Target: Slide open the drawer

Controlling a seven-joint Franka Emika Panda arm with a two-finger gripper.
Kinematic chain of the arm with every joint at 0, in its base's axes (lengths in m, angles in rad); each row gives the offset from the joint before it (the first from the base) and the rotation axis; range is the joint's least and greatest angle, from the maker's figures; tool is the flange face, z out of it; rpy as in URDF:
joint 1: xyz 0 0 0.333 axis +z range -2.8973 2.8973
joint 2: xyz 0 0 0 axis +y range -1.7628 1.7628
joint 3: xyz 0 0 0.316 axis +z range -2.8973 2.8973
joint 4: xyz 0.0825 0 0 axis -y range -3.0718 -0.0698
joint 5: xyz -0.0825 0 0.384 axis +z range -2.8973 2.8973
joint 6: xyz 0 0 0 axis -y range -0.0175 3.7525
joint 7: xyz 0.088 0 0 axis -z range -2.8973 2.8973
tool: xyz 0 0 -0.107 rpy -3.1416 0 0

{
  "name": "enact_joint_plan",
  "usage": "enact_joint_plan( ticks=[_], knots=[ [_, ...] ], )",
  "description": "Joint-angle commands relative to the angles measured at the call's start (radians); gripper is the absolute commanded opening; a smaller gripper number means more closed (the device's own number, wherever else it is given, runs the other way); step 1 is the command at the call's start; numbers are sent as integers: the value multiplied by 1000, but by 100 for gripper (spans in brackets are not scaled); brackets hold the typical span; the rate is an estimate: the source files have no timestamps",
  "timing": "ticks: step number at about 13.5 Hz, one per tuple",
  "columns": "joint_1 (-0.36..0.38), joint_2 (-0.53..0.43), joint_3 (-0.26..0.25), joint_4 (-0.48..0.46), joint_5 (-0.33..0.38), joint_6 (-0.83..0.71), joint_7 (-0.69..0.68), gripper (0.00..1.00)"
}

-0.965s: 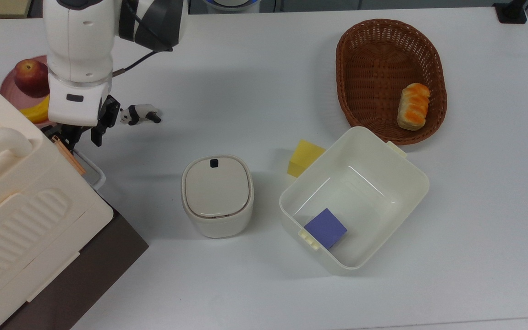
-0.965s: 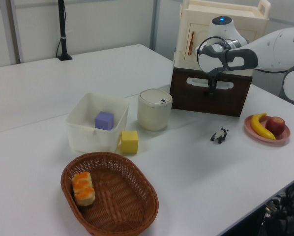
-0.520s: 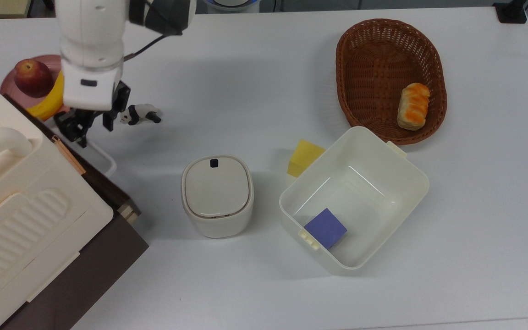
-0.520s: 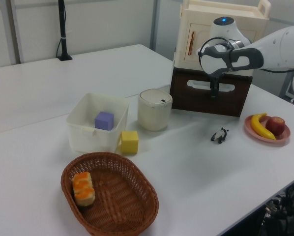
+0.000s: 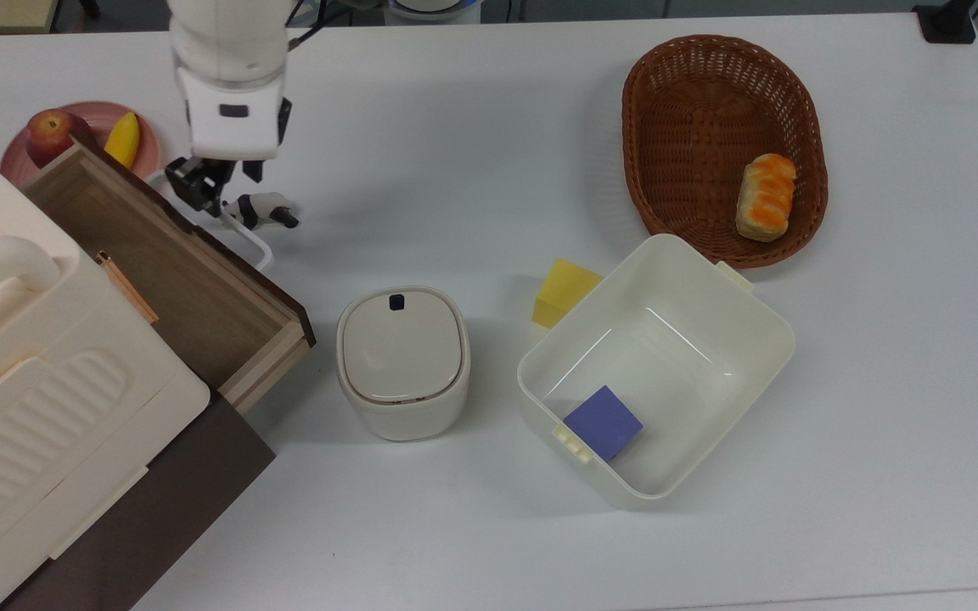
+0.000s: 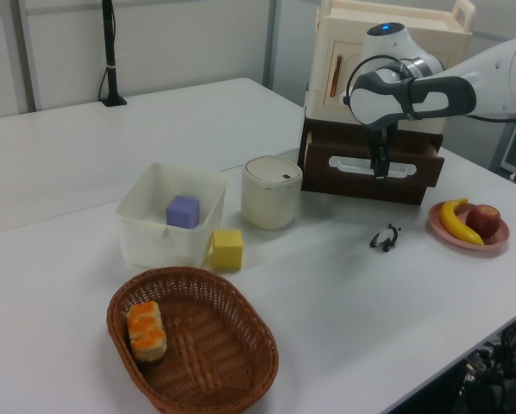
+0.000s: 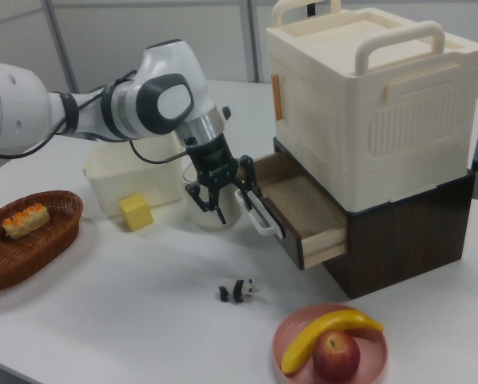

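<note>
One drawer (image 5: 168, 265) stands pulled well out from the dark brown cabinet (image 7: 399, 232) under the ribbed cream case (image 7: 367, 104), its light-brown wooden interior exposed in the top view and right view. Hand (image 5: 205, 185) sits at the drawer's white loop handle (image 5: 244, 236), fingers apart and hooked at the handle's loop as seen in the right view. Toy panda (image 5: 258, 210) lies on the white bench (image 5: 472, 153) just beside the handle. Pink plate (image 7: 291, 340) with banana (image 7: 323, 332) and apple (image 7: 336, 356) sits near the drawer's far corner in the top view. Lidded cream canister (image 5: 402, 363) stands near the drawer's other corner, then yellow cube (image 5: 565, 291), cream bin (image 5: 710, 297) with blue cube (image 5: 603, 422), wicker basket (image 5: 676, 127) with bread (image 5: 765, 197).
</note>
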Motion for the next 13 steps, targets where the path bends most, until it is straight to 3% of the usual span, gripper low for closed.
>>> enact_joint_plan(
  ticks=[1, 5, 7, 11, 13],
  knots=[
    [36, -69, -4, -64, 5, -41, -6, 61],
    [36, -111, -4, -21, 80, -93, 3, 61],
    [61, -131, -4, 26, 164, -178, 162, 66],
    [114, -131, -6, 70, 232, -290, 632, 69],
    [112, -128, -6, 105, 276, -349, 789, 74]
  ],
)
